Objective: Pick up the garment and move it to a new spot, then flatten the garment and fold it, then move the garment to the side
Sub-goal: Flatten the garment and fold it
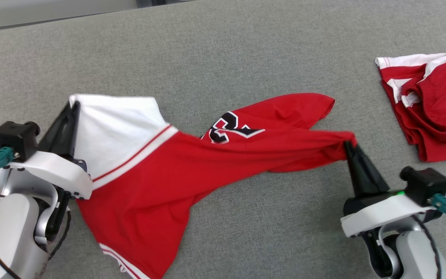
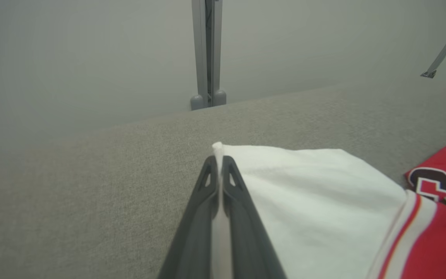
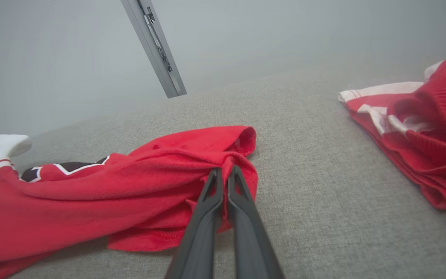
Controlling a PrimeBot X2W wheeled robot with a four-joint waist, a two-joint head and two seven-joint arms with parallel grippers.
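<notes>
We hold the red jersey (image 1: 157,166) mid-frame on the table (image 1: 246,50), left pincer (image 1: 72,106) clamped on its white corner, right pincer (image 1: 349,145) on a red corner; flattening seems underway, calling next for a taut, even lift off the table.

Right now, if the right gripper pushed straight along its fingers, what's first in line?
The right gripper is shut on the red jersey; straight on it meets that jersey's sleeve opening, then probably the grey fabric surface. Depth unclear.

The garment (image 1: 149,186) runs past the bottom edge; folds hide half its number (image 1: 227,131).
</notes>
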